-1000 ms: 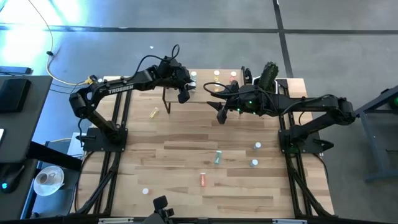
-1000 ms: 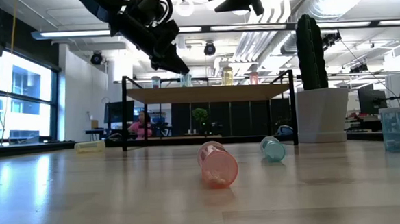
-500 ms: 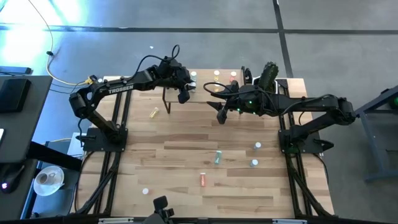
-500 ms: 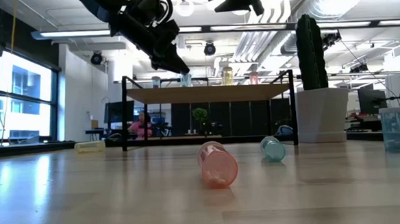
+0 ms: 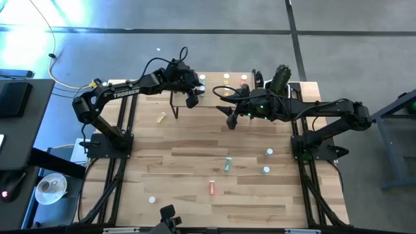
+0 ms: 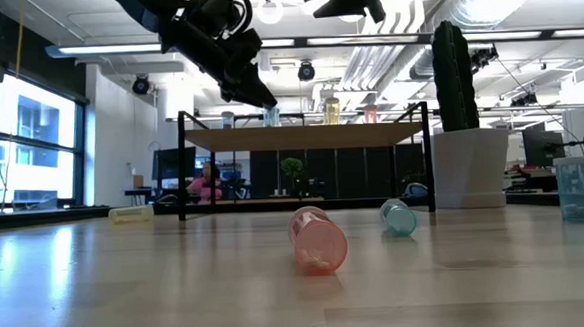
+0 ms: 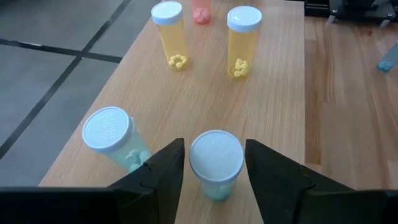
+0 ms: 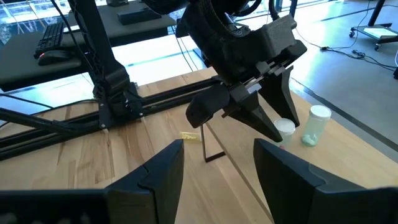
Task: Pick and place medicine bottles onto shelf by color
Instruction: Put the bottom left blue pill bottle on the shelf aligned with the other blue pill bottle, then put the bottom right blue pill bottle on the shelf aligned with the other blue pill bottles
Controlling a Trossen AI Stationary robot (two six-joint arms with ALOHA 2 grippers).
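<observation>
The left hand (image 7: 211, 163) is positioned over the shelf (image 7: 280, 93), its fingers (image 7: 163, 171) spread on either side of an upright green bottle (image 7: 216, 163) with a small gap on each side, so the bottle is not pinched. A second green bottle (image 7: 114, 137) stands just beside it, and two yellow bottles (image 7: 237, 41) stand farther along the shelf. The right hand (image 8: 214, 168) is held above the bench (image 5: 195, 156) near the shelf, fingers spread and empty. On the bench, a pink bottle (image 6: 317, 239), a blue bottle (image 6: 398, 217) and a yellow bottle (image 5: 160, 117) lie on their sides.
</observation>
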